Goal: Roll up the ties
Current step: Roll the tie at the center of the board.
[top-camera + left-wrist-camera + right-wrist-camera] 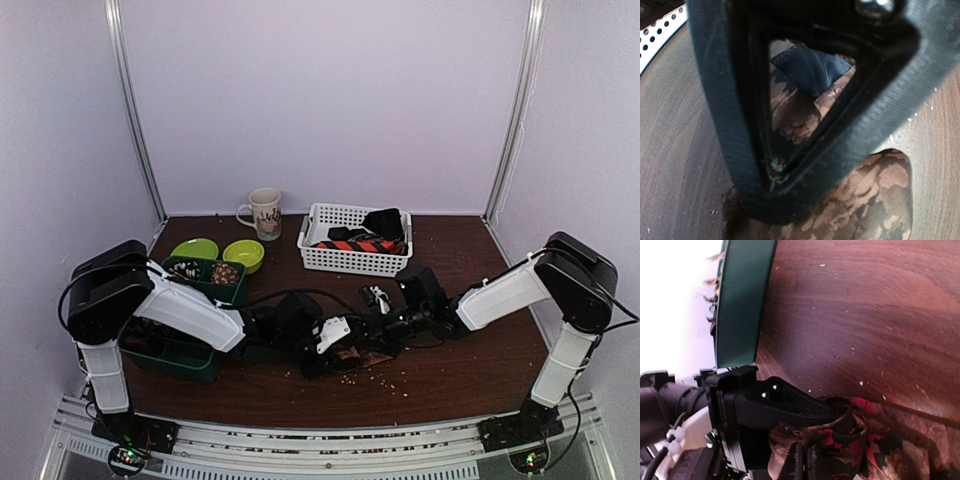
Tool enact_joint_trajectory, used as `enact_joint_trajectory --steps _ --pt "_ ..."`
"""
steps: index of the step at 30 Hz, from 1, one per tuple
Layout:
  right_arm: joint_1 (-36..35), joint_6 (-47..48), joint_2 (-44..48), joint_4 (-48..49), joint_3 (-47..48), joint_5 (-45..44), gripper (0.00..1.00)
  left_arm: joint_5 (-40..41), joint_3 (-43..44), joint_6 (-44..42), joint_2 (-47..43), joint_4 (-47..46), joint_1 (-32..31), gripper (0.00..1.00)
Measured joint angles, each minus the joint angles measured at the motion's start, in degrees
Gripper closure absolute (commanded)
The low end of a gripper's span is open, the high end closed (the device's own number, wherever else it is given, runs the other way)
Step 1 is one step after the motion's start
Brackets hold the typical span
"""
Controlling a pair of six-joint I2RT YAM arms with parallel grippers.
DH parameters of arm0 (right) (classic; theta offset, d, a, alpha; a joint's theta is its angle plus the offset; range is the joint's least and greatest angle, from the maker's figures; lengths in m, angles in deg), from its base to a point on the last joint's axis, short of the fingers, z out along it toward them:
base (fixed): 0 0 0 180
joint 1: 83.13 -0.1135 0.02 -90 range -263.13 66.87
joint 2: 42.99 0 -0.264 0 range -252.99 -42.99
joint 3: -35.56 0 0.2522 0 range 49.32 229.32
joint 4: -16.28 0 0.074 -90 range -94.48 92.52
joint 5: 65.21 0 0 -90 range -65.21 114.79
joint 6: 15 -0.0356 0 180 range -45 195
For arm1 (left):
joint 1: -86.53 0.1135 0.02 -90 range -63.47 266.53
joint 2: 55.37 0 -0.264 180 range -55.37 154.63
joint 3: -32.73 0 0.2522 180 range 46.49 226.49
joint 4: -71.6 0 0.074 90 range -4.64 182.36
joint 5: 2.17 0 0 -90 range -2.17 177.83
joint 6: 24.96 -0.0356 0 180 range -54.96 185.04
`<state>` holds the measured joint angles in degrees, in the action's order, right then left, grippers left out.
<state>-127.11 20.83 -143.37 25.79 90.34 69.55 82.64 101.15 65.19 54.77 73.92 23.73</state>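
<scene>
Crumb-dotted brown wood table (470, 370) is seen. A soft blotchy tie (875, 200), six o'clock from the basket (330, 262), is touched by the left gripper (340, 348), gap unclear; the right gripper (378, 333) is closed tight.

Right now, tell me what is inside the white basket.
In the white basket lie an orange-and-dark striped tie and black fabric, likely more ties. Anything beneath them is covered.

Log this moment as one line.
left hand: on brown patterned tie | right hand: shut on it | basket: striped tie inside
</scene>
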Motion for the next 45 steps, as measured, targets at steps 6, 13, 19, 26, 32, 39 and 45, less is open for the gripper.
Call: enact_joint_trajectory --steps 6,13,19,26,32,39,45 --pt "0.1 4.6 0.0 -2.6 0.8 -0.7 1.00 -0.4 0.0 0.1 0.0 0.0 0.2 0.42" --pt "1.3 8.6 0.1 -3.3 0.2 -1.4 1.00 -1.9 -1.0 -0.3 -1.1 -1.6 0.9 0.30" --pt "2.5 11.6 0.4 -3.8 -1.7 -3.1 1.00 -2.8 -8.1 1.3 -4.1 -11.3 0.9 0.25" --pt "2.7 14.0 1.5 -3.7 -3.9 -6.1 1.00 -3.7 -14.2 8.4 -2.2 -27.9 0.9 0.17" --pt "2.8 14.6 1.8 -2.6 -6.4 -8.8 1.00 -4.2 -13.9 15.2 3.2 -38.3 0.5 0.18" --pt "2.7 15.3 1.8 -2.3 -6.6 -10.2 1.00 -3.7 -9.7 19.1 8.0 -41.6 -0.2 0.26" --pt "2.7 15.6 2.2 -3.1 -6.6 -11.1 1.00 -3.1 -5.2 19.5 10.1 -40.3 -0.9 0.60"
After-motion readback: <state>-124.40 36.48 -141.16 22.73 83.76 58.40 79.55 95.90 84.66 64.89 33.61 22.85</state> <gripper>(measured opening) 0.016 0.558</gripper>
